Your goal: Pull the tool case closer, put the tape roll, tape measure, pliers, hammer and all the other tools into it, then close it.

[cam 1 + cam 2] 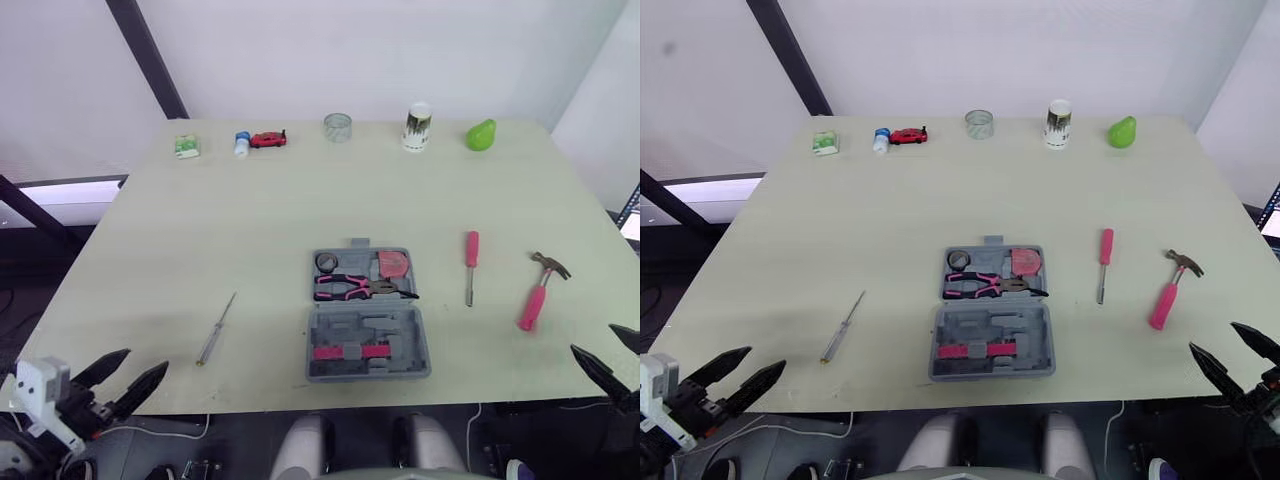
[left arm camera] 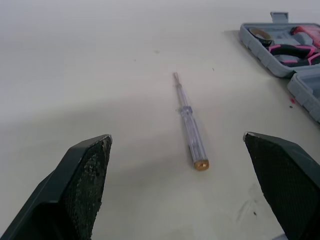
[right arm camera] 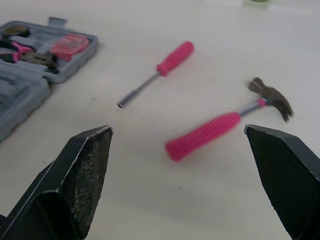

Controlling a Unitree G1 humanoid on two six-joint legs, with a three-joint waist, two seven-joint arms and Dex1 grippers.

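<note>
Left eye view showed the tool case (image 1: 368, 318) lying open near the front middle of the table (image 1: 250, 215). Its far half held the tape roll (image 1: 327, 262), the pliers (image 1: 360, 288) and the tape measure (image 1: 393, 264). To its right, apart from it, lay a pink-handled screwdriver (image 1: 470, 262) and, further right, the hammer (image 1: 540, 290) – both on the bare tabletop. A clear-handled screwdriver (image 1: 216, 328) lay well to the left of the case. The left gripper (image 1: 147, 358) hovered at the table's front left edge, fingers spread wide and empty, pointing toward that clear screwdriver. The right gripper (image 1: 592, 338) hung at the front right edge – likewise spread, holding nothing, near the hammer.
</note>
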